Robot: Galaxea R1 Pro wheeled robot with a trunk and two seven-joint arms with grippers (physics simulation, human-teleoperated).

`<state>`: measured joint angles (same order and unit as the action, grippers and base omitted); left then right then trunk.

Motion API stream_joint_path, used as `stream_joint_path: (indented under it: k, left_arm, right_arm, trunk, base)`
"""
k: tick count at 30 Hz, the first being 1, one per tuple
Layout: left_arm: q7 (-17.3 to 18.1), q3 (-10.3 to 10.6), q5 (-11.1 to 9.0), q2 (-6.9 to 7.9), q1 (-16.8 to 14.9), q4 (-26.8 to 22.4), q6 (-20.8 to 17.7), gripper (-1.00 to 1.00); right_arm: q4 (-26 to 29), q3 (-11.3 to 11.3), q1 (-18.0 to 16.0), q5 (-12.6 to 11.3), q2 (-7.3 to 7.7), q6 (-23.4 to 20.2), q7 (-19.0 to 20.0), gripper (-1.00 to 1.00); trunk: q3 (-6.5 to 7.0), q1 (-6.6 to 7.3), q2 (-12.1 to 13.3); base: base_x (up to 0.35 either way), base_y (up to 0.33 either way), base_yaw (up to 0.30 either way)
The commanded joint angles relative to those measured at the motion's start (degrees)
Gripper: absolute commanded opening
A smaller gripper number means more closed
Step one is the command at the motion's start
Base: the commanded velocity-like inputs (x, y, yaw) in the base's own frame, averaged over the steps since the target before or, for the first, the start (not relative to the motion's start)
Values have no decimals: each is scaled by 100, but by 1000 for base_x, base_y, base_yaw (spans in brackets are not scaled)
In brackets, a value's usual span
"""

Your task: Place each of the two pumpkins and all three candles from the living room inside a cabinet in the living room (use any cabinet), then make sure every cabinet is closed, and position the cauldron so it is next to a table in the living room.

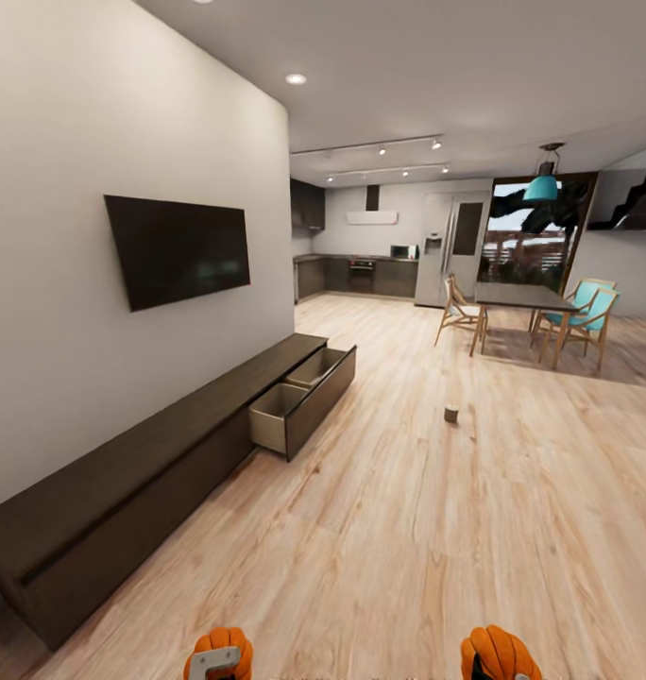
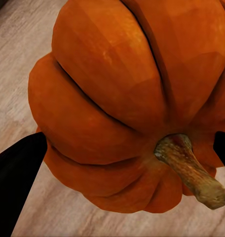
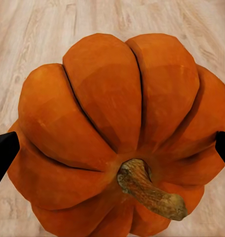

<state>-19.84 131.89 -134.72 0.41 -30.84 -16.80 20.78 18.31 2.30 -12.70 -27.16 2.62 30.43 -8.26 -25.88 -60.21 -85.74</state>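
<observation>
Left end effector (image 2: 127,148) gripped one pumpkin (image 2: 127,94), black fingers (image 2: 16,173) pressed against its sides, brown stem pointing toward the camera. Right end effector (image 3: 112,148) gripped the other pumpkin (image 3: 112,123) the same way, dark fingertips (image 3: 3,148) at either flank, stem curling outward. Both pumpkins hung above the pale wood floor (image 1: 436,529); in the head view they showed at the bottom edge, left pumpkin (image 1: 219,652) and right pumpkin (image 1: 498,654) well apart.

Cabinet (image 1: 125,491), long low dark brown unit, ran along the white wall at the left under a wall-mounted TV (image 1: 177,247). Two drawers at its far end stood pulled out: near drawer (image 1: 299,411) with beige inside, far drawer (image 1: 325,366) just behind it. Could not tell whether anything lay inside either.

One candle (image 1: 451,413), short tan cylinder, stood upright on the floor in the middle of the room, well apart from the cabinet and nearer the dining desk (image 1: 526,300). Wooden chair (image 1: 460,312) and teal chairs (image 1: 587,321) stood around that desk. Kitchen units lined the back wall.
</observation>
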Motion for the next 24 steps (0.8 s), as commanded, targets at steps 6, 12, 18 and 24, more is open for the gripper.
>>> stream_joint_path:
  k: [6, 12, 18, 24]
  left_arm:
    - [-28, 48, -28, 3, -10, -25, 40, -100]
    - [-28, 48, -28, 4, -10, -25, 40, -100]
    - [-28, 48, -28, 10, -11, -25, 40, -100]
    - [-30, 48, -28, 11, -11, -25, 40, -100]
  right_arm:
    - [-23, 29, -4, 56, 2, 56, -26, -100]
    - [-43, 38, -4, 62, 10, 72, -26, -100]
    - [-46, 41, -4, 62, 11, 74, -26, -100]
    - [-46, 42, -4, 62, 11, 74, -26, -100]
  trunk:
    - [-61, 0, -4]
    - [-115, 0, -4]
    - [-170, 0, -4]
    - [-224, 0, -4]
  base:
    - [14, 0, -91]
    - [220, -80, -88]
    - [295, -163, -88]
    - [300, -177, -88]
